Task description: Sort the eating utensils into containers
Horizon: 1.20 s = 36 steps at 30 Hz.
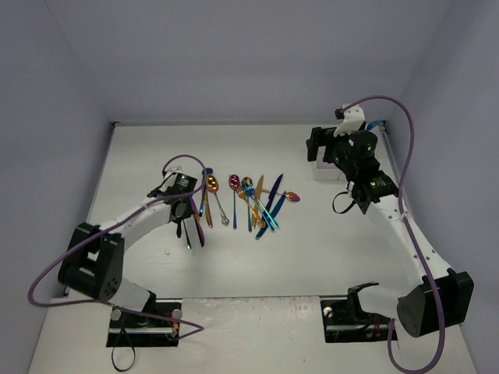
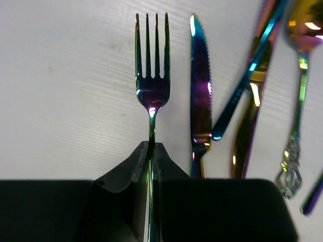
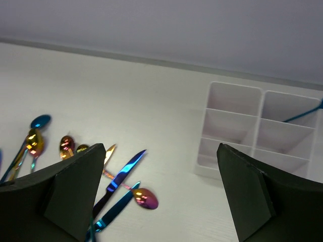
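fork (image 2: 152, 85) pinched in left end effector (image 2: 152, 148), tines forward, apparently on table (image 2: 60, 101)

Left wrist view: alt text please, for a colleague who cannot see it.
The left gripper is shut on the handle of an iridescent fork, tines pointing away over the white table. Just right of it in the picture lies a serrated knife, parallel, with more utensils crossing at the right edge.

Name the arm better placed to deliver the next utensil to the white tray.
Right. The left tool is shut on the handle of the fork, so it could probably lift and pass it over now. The right tool hangs open and empty near the white tray.
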Available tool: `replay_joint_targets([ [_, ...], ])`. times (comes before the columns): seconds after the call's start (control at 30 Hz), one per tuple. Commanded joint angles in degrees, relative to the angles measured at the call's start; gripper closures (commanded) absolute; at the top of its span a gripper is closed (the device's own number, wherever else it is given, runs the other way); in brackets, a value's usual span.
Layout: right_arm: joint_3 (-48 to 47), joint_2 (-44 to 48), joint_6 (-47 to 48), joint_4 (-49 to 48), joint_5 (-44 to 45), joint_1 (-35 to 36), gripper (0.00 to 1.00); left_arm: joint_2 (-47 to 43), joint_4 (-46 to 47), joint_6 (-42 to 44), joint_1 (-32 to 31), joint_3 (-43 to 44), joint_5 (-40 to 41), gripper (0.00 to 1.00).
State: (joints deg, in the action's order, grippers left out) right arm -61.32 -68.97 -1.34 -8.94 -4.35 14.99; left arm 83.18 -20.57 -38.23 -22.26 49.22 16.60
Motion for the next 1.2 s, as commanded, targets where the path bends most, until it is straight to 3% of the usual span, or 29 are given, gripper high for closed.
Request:
replay_joint_targets([
  [0.0,-4.30,0.35,-2.26,-1.62,-10.84,2.46,0.11,-14.87,4.37,12.54,0.21,1.15,-4.03,1.00],
  [0.1,-5.32,-0.84,-6.12,-1.49,-16.89,4.94,0.12,-19.44,6.60,17.13,-0.14,2.03,-12.43,1.00],
  [0.27,-7.72,-2.89,-9.52,-1.61,-19.73,10.57,0.13,-24.02,8.79,23.16,-2.60,5.14,-22.81,1.00],
  [0.57,-12.62,-8.37,-11.93,-1.61,-17.71,19.86,0.14,-22.78,8.72,26.98,-13.20,11.99,-24.79,1.00],
  [0.8,-14.02,-11.17,-12.12,-1.68,-16.73,22.26,0.17,-20.97,9.44,27.20,-16.42,15.17,-25.37,1.00],
  [1.0,-14.27,-12.18,-12.13,-1.68,-16.43,23.12,0.27,-19.16,9.58,28.08,-18.00,16.51,-25.19,1.00],
  [1.17,-12.70,-12.50,-11.93,-1.61,-16.10,23.24,0.51,-17.96,9.97,28.94,-19.02,17.14,-24.65,1.00],
])
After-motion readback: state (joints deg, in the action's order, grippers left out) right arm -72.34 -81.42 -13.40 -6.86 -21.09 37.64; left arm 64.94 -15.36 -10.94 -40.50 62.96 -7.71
